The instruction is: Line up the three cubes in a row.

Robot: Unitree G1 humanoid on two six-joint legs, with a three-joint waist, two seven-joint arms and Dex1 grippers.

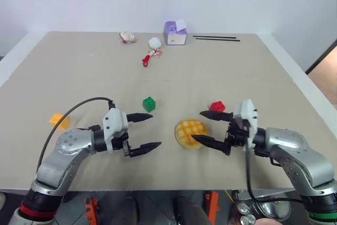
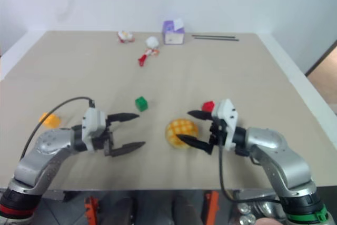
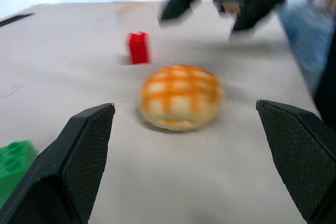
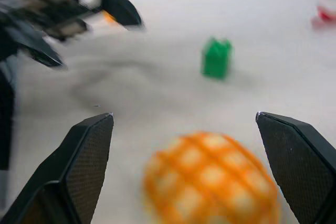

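Note:
Three cubes lie apart on the beige table (image 1: 168, 72). The green cube (image 1: 149, 104) sits near the middle, just beyond my left gripper (image 1: 147, 130), which is open, empty and pointing right. The red cube (image 1: 217, 106) rests right of centre, beside the far finger of my right gripper (image 1: 202, 126), which is open and empty too, facing left. The yellow-orange cube (image 1: 59, 120) lies far left, behind my left arm. Between the two grippers sits a round crosshatched bun (image 1: 190, 133). The left wrist view shows the red cube (image 3: 138, 47) beyond the bun (image 3: 180, 97); the right wrist view shows the green cube (image 4: 217, 57).
At the table's far edge stand a purple-and-white box (image 1: 175, 32), a small white toy (image 1: 154, 42), a red item (image 1: 146, 59), another small toy (image 1: 127, 37) and two thin black rods (image 1: 216, 38). The table's front edge runs just below both arms.

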